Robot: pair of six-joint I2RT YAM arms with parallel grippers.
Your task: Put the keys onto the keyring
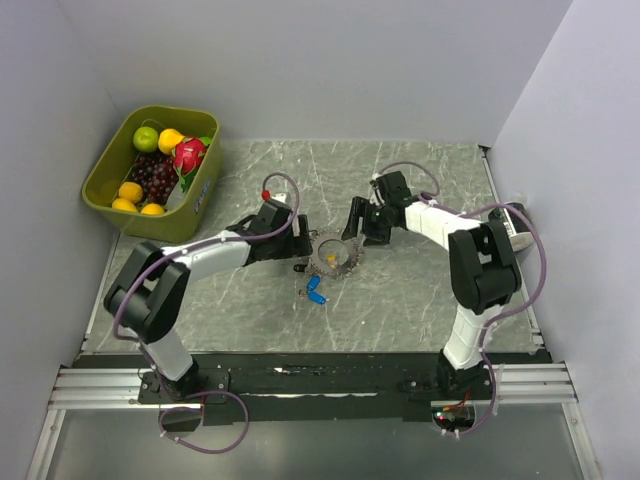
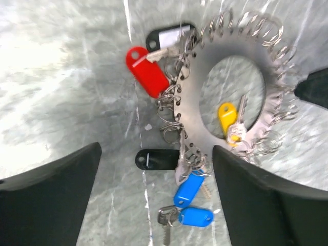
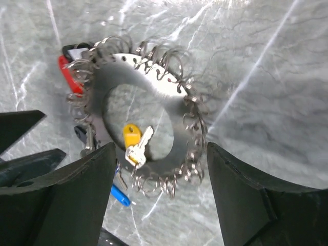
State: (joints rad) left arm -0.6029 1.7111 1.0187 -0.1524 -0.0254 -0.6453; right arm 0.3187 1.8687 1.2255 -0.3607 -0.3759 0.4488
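Keyring lies flat on table, mid-table between both arms. Left end effector is just left of it, jaws wide apart, nothing gripped. Right end effector hangs at the ring's far right rim, jaws apart, nothing clamped. Yellow key lies inside the ring's hole. Red key and black keys sit against the rim on the left arm's side. Blue keys are at the rim's near edge. Cannot tell which are hooked on. Fruit bin stands far left, well apart.
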